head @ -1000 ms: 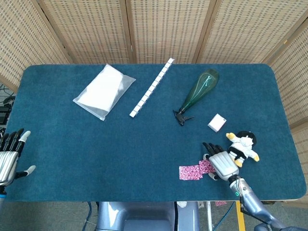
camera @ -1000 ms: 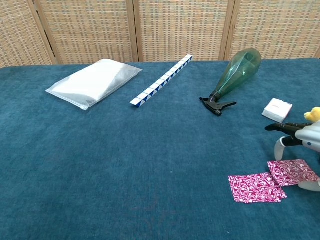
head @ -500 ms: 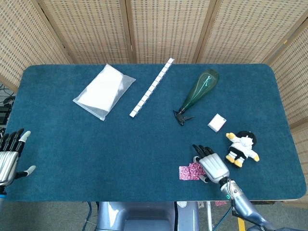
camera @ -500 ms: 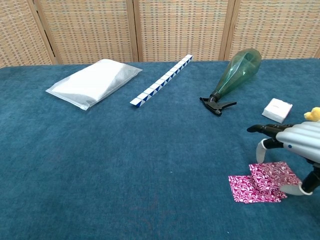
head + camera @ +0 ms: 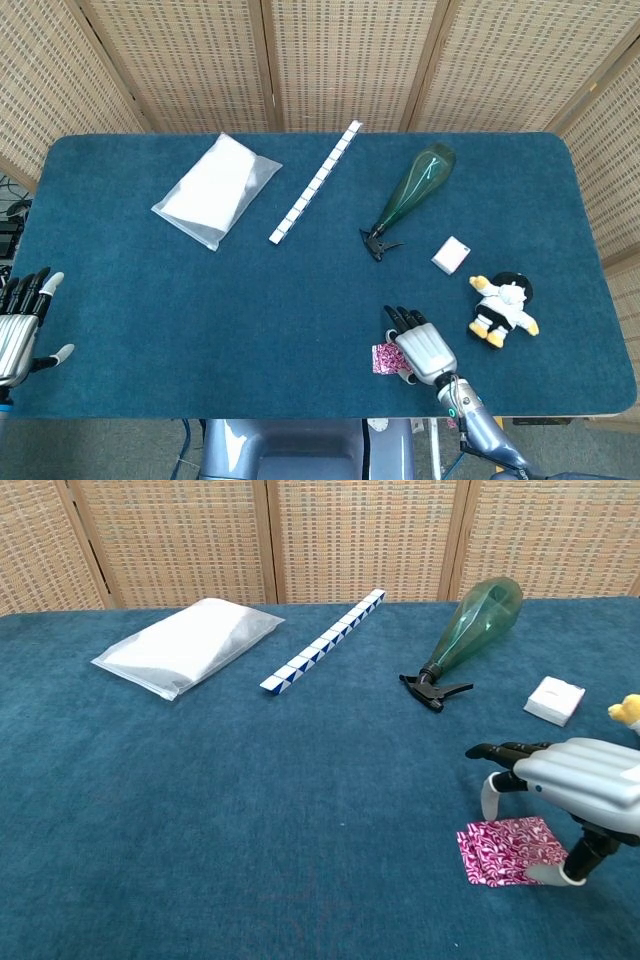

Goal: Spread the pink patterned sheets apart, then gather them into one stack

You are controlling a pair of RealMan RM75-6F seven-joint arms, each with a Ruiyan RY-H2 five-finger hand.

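Slid leftward, the right hand [image 5: 575, 792] presses pink patterned sheets [image 5: 505, 849] into overlap.

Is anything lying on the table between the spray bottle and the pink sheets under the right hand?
No. Between the spray bottle and the pink sheets there is only bare blue cloth; the chest view shows it best.
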